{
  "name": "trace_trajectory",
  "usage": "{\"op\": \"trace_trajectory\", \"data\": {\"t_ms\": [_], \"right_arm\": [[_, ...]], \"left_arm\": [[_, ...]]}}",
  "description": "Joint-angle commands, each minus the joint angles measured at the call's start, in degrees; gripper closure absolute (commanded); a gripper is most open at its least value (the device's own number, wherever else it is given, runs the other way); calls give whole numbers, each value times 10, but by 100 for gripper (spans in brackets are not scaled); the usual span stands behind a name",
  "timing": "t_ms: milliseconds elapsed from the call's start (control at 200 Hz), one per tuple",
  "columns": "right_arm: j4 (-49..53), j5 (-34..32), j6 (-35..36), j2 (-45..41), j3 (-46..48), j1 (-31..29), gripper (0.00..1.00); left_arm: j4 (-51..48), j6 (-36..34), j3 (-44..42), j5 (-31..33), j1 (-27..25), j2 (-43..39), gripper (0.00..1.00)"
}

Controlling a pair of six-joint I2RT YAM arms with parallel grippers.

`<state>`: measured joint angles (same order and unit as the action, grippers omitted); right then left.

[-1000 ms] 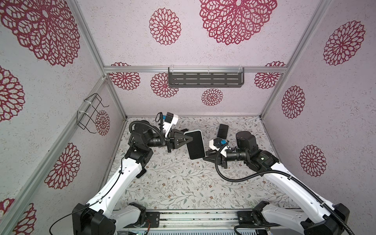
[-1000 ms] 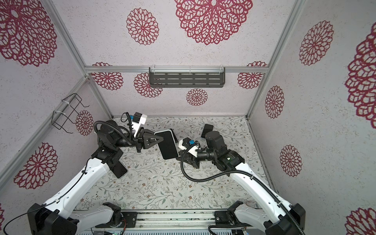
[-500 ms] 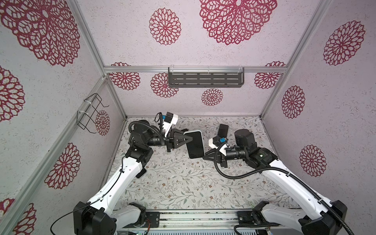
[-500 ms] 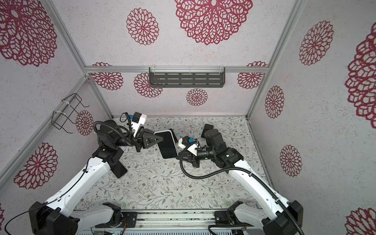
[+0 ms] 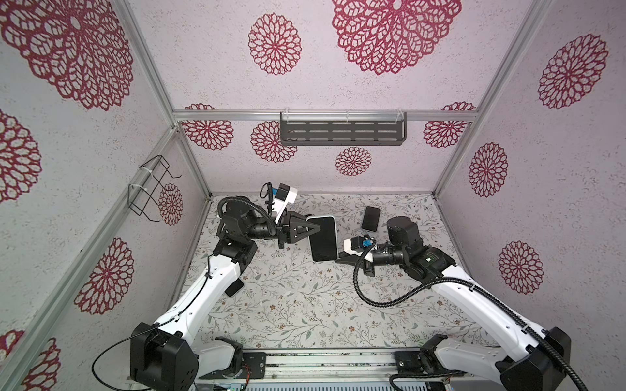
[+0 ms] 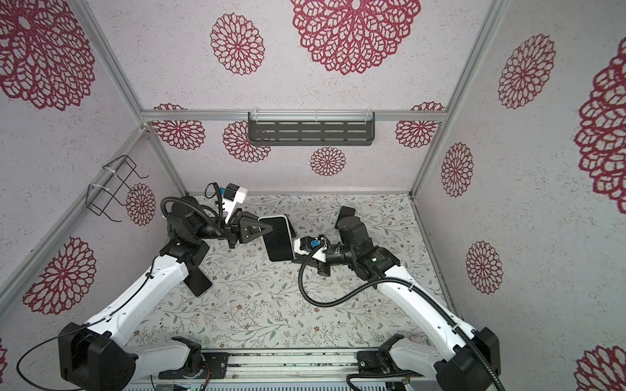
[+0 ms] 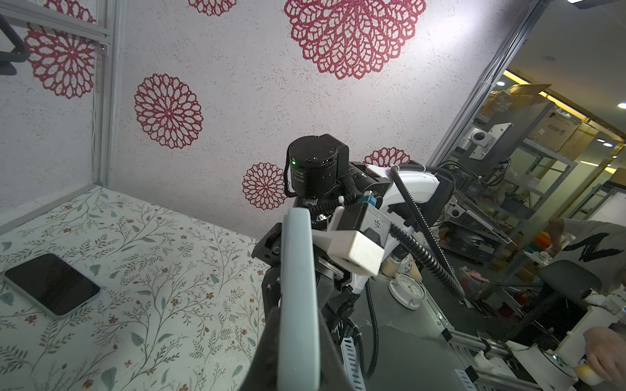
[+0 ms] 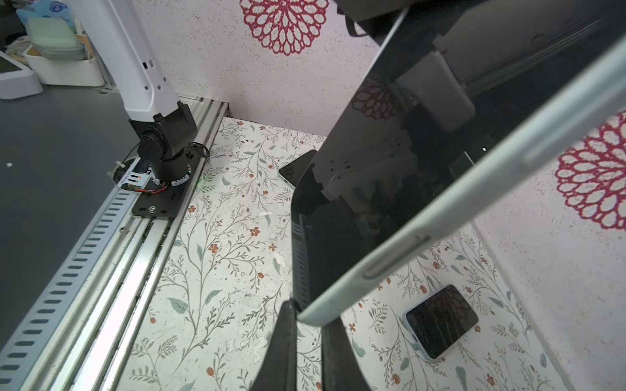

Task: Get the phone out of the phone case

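A black-screened phone [image 5: 323, 242] [image 6: 277, 242] in a pale blue phone case [image 7: 298, 287] [image 8: 474, 189] hangs above the floral table, screen towards the camera in both top views. My left gripper [image 5: 313, 230] [image 6: 267, 230] [image 7: 298, 338] is shut on its left long side, with fingers [image 7: 327, 338] pressing either face. My right gripper [image 5: 337, 261] [image 6: 294, 260] [image 8: 306, 315] is shut on the near lower corner, its fingers [image 8: 288, 338] flanking the case edge. The screen [image 8: 389, 169] mirrors my right arm.
A second phone [image 5: 371, 218] [image 7: 50, 284] [image 8: 440, 320] lies flat at the back right. A third phone [image 5: 235, 287] [image 6: 198, 282] lies under my left forearm. A grey shelf [image 5: 342, 132] hangs on the back wall and a wire basket [image 5: 149, 186] on the left wall.
My right gripper has closed on the phone's lower corner. The left gripper has kept its hold, and the phone has barely shifted.
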<state>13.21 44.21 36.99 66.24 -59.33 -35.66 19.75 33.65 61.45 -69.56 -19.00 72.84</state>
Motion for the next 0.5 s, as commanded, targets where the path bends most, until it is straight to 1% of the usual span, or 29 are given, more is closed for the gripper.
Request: {"op": "trace_trajectory", "data": {"t_ms": [0,150,235,355,400,465,495], "right_arm": [[-102,-51,45,-15,12,-6,100],[-138,-88,34,-48,59,-6,100],[-153,-93,20,-69,79,-6,100],[-165,-104,-4,-101,108,-5,100],[-181,-110,-18,-114,121,-4,94],[-185,-107,-39,-125,132,-4,80],[-180,-104,-45,-127,133,-4,71]], "left_arm": [[37,67,16,-1,-2,8,100],[151,157,3,-9,5,26,100],[218,214,-3,-16,11,39,100],[288,269,-6,-18,24,51,100],[300,278,-7,-17,27,51,100],[299,278,-7,-16,30,50,100],[297,277,-7,-17,30,49,100]]}}
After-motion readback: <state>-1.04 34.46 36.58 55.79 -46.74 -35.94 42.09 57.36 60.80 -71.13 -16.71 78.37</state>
